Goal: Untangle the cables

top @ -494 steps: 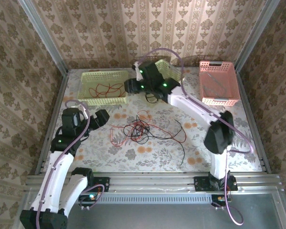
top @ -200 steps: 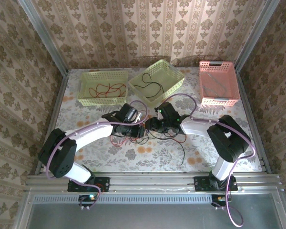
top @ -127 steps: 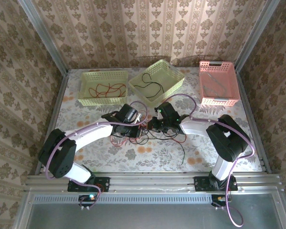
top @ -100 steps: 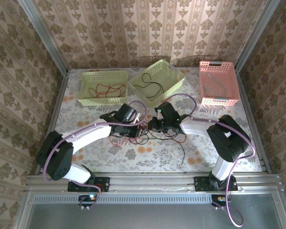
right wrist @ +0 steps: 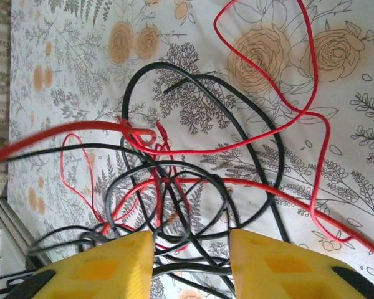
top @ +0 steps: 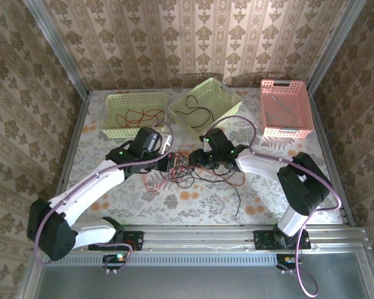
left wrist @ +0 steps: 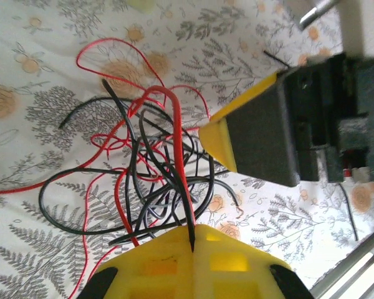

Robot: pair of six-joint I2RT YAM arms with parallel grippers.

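- One loose red-and-black heap was what the cables (top: 188,172) made at the middle of the bench (top: 262,199), between your two arms.
- Your left pincer (left wrist: 192,232) was clamped fully shut on a black cable and a red one (left wrist: 178,156), which arched up out of the heap and ran straight down into the closed tips. I judge you held them so to draw those two strands clear of the rest.
- Your right pincer (right wrist: 192,243) stood partly open with nothing gripped. Black strands crossed the gap between its yellow fingers (right wrist: 112,265), so it looked placed to steady the heap against the other side's pull.
- The overhead view gave you the layout: red ones already in the left green basket (top: 134,132), a black one in the middle basket (top: 221,115), pale ones in the pink basket (top: 288,132). Both sets of tips were too small there to read.
- The left wrist view showed the pinch itself, with the right pincer close by at upper right. The right wrist view showed the open gap and a taut, blurred red strand (right wrist: 37,142) leaving at the left edge.
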